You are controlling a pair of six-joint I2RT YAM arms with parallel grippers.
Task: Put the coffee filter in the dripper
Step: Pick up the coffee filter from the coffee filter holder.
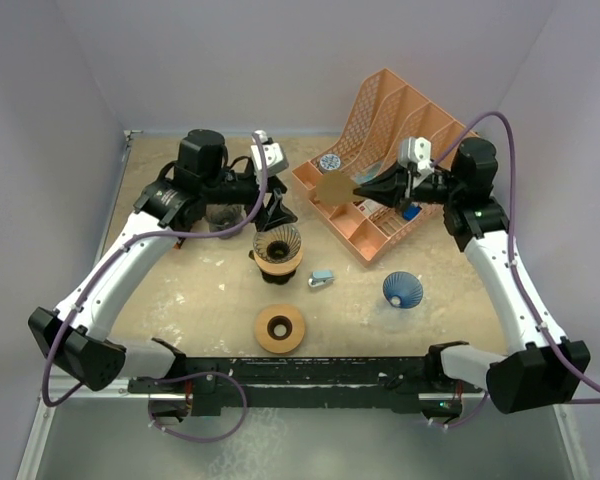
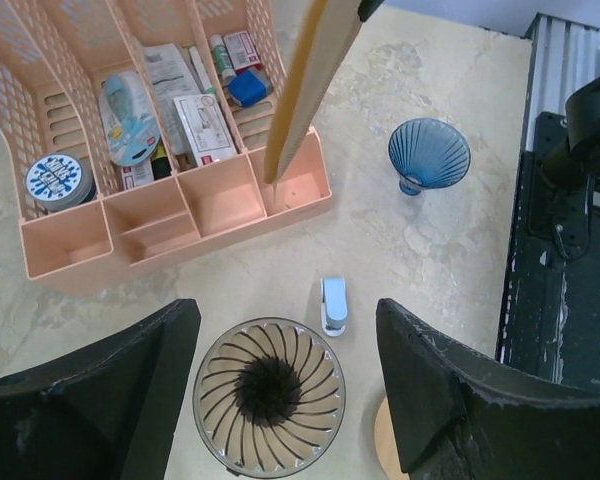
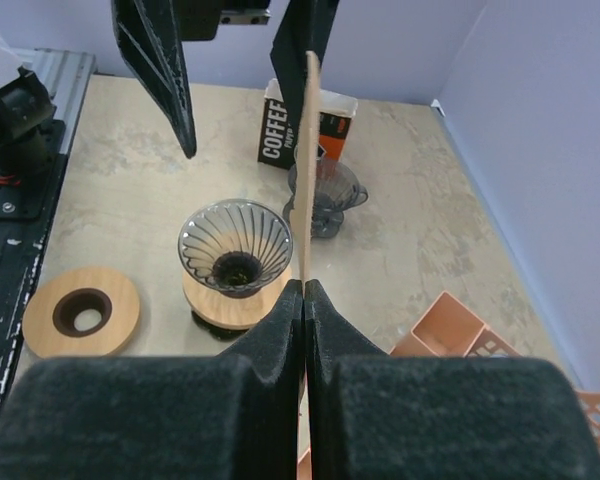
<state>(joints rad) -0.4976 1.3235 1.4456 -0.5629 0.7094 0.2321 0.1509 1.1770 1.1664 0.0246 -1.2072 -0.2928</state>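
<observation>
Coffee filter [image 1: 332, 188] hangs pinched flat in the closed right claw [image 3: 305, 296], over the front of the orange organizer [image 1: 400, 100] and well apart from the dripper [image 1: 277, 243] on its wooden stand [image 1: 278, 267]. The left claw [image 2: 280, 335] hovers spread wide above that dripper. Doing this well probably means carrying the filter across, centring its tip over the ribbed cone and letting go low, with the left claw clear of the rim. Edge-on, its fold is hard to read.

Left tool [image 2: 285, 310] agape, right tool [image 3: 303, 295] clamped tight.
</observation>
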